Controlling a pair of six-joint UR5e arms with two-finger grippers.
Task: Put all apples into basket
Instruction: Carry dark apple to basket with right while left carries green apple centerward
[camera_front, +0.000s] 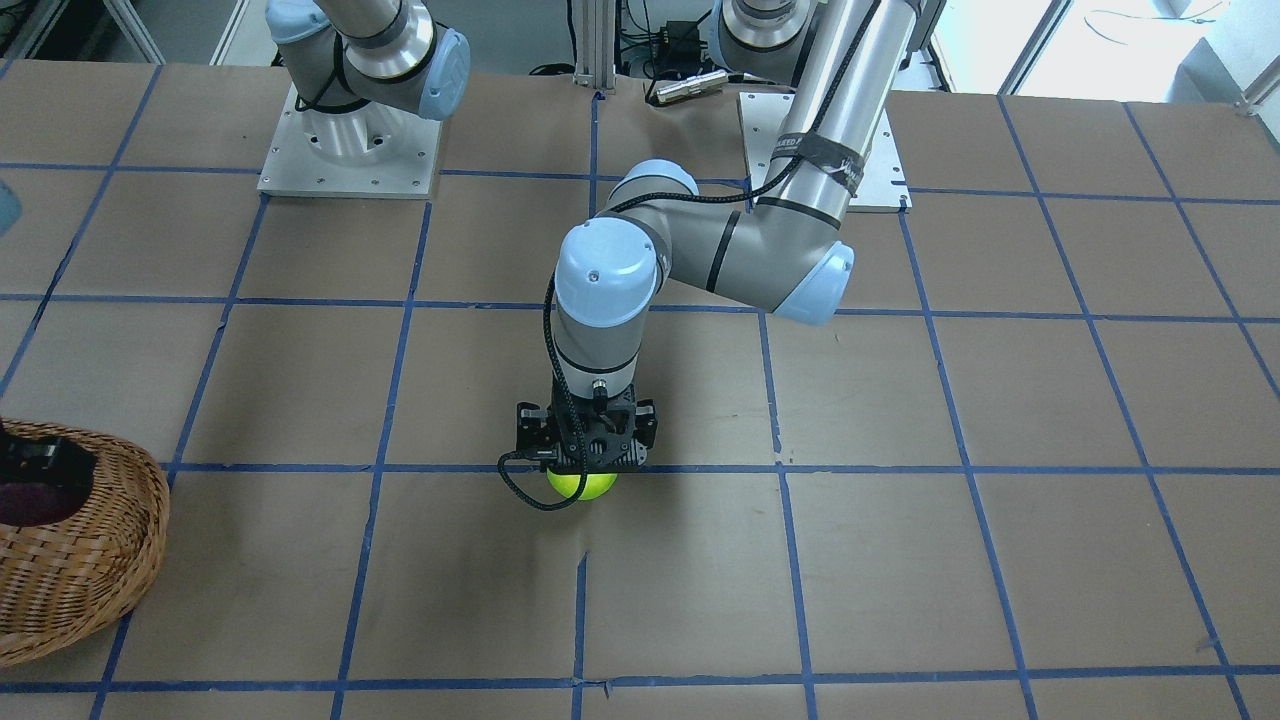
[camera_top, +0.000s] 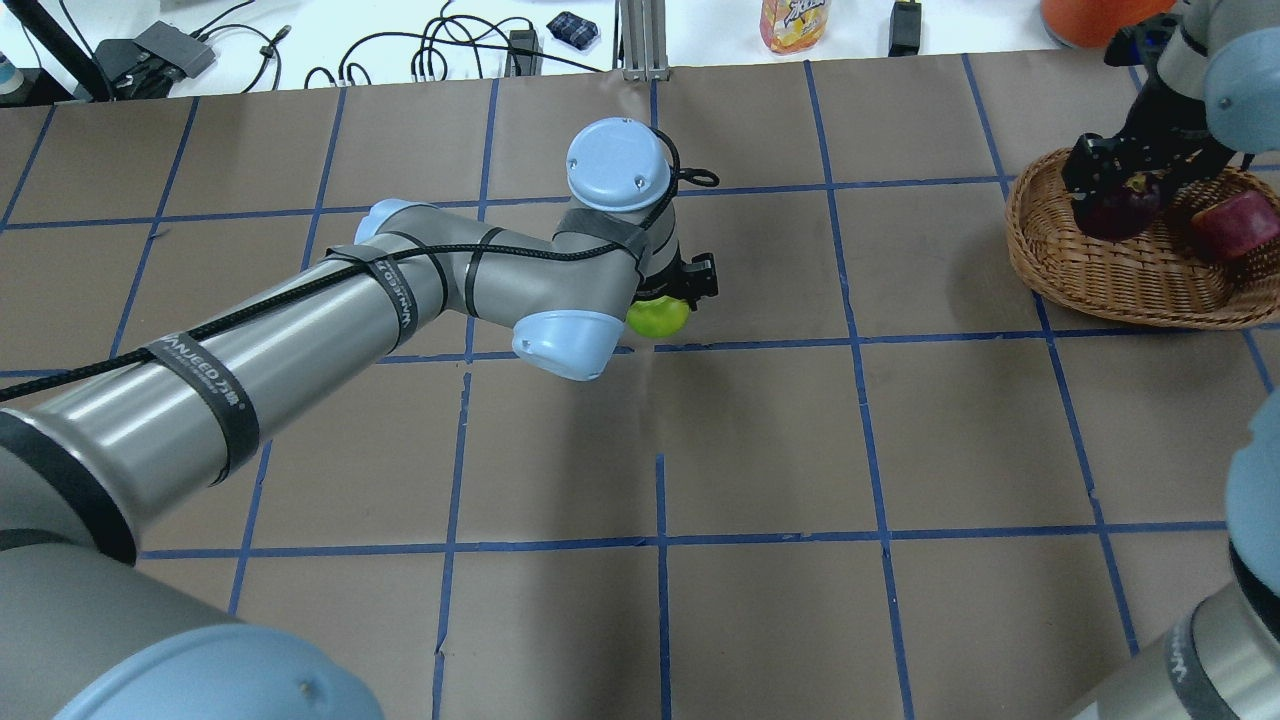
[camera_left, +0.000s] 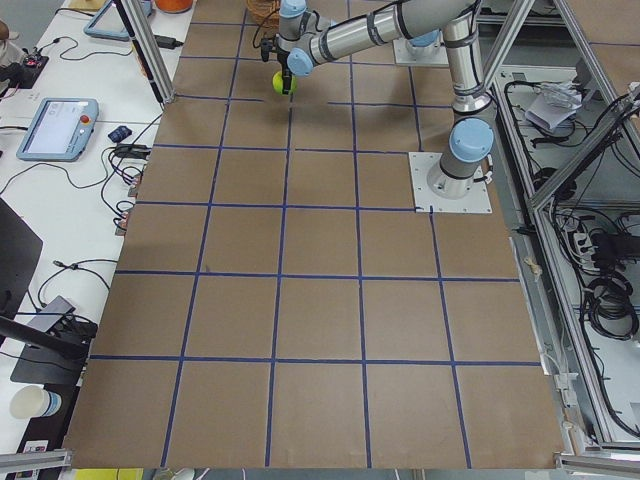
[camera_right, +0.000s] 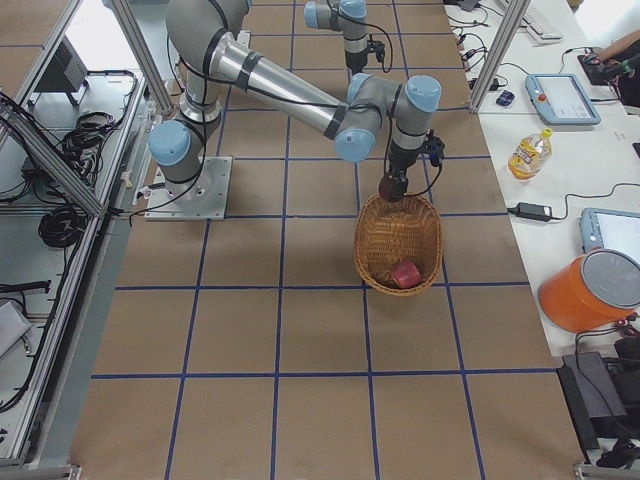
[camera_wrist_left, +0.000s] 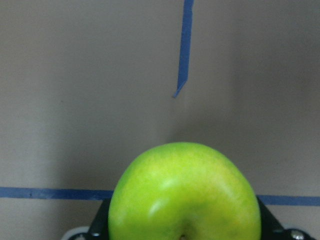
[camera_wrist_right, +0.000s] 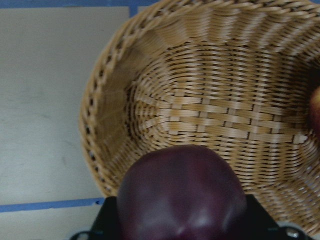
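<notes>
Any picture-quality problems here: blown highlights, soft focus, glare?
Overhead exterior: the white bench is blown out, and the left arm casts a soft shadow around it. Front-facing: the top right corner is overexposed. Left wrist: the green apple fills the bottom edge, slightly soft, with a pale glare patch. Right wrist: the maroon apple is blurred up close; the basket weave is sharper.

Bright, even overhead light; soft shadows; wrist close-ups dimmer, slightly blurred.

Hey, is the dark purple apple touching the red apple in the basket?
Apart. The exterior right view shows the purple apple held above one end of the basket and the red apple near the other, bare wicker between them.
</notes>
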